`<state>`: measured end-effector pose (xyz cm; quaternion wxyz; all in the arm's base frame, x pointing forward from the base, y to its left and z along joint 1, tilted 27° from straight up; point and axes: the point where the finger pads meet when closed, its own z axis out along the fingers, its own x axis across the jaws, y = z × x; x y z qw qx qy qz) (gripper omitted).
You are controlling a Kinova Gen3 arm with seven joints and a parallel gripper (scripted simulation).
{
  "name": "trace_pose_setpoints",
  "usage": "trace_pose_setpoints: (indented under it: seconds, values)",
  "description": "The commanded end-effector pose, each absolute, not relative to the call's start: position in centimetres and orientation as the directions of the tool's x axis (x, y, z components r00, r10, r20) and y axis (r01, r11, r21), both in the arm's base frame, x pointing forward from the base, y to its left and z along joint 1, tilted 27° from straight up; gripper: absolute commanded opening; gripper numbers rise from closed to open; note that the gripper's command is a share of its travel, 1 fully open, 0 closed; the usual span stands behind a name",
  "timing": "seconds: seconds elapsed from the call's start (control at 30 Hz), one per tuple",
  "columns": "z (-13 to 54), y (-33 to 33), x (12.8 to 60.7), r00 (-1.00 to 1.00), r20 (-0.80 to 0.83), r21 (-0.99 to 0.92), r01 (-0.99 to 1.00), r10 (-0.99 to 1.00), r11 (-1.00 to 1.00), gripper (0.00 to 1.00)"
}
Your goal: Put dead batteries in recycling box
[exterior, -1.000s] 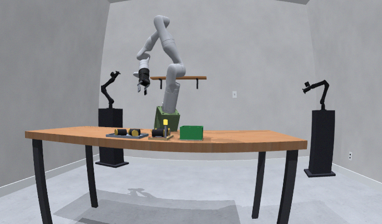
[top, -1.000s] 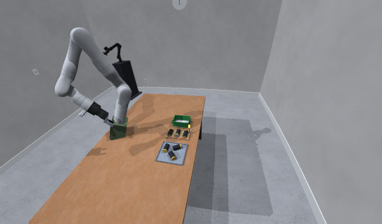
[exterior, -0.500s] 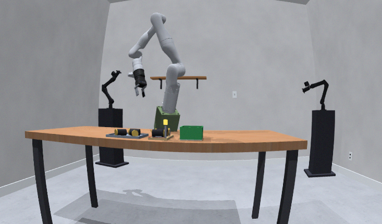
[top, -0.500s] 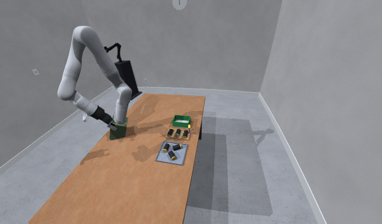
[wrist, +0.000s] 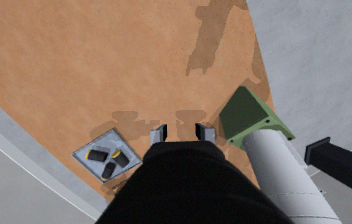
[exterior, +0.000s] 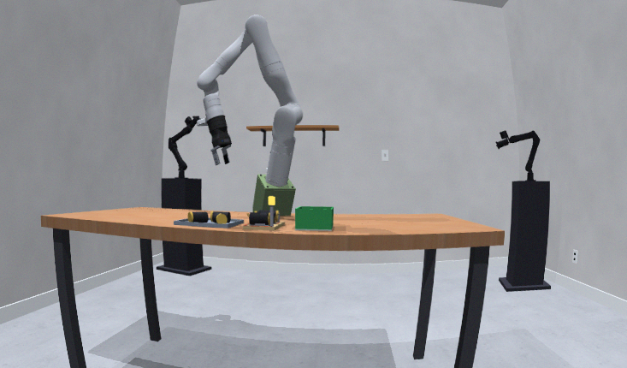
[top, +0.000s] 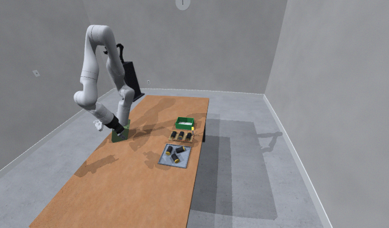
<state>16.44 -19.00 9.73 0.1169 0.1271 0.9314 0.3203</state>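
Observation:
Three black batteries with yellow ends lie loose on a grey tray (top: pixel 176 154), which also shows in the wrist view (wrist: pixel 107 157). Three more batteries sit in a tan holder (top: pixel 180 137) with a lit yellow bulb (top: pixel 192 129) at its right end. The green recycling box (top: pixel 184 122) stands upright on the table just beyond the holder; it holds no battery that I can see. My gripper (exterior: pixel 219 157) (top: pixel 120 131) is open and empty, high above the table beside the arm's green base, well away from the batteries. Its fingers also show in the wrist view (wrist: pixel 182 133).
The tray, holder and box stand in a row near the table's right edge (top: pixel 199 136). Black camera stands (exterior: pixel 528 219) are on the floor beyond the table's ends. A wall shelf (exterior: pixel 292 128) hangs behind the arm.

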Motion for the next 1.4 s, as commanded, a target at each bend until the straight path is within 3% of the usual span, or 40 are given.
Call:
trace_pose_setpoints:
  seconds: [0.0, 0.43, 0.5, 0.87, 1.37]
  values:
    - [10.1, -18.8, 18.5, -0.962, -0.119, 0.584, 0.131, 0.244, 0.801, 1.0]
    - [12.7, -15.1, 30.1, -0.988, -0.12, 0.361, 0.045, 0.094, 0.932, 1.0]
    - [12.7, -15.1, 30.1, -0.988, -0.12, 0.361, 0.045, 0.094, 0.932, 1.0]
    - [16.7, -6.6, 38.8, -0.974, -0.229, 0.243, -0.057, 0.0, 0.968, 1.0]
    - [20.8, 4.0, 43.2, -0.934, -0.349, 0.211, -0.151, -0.07, 0.966, 1.0]
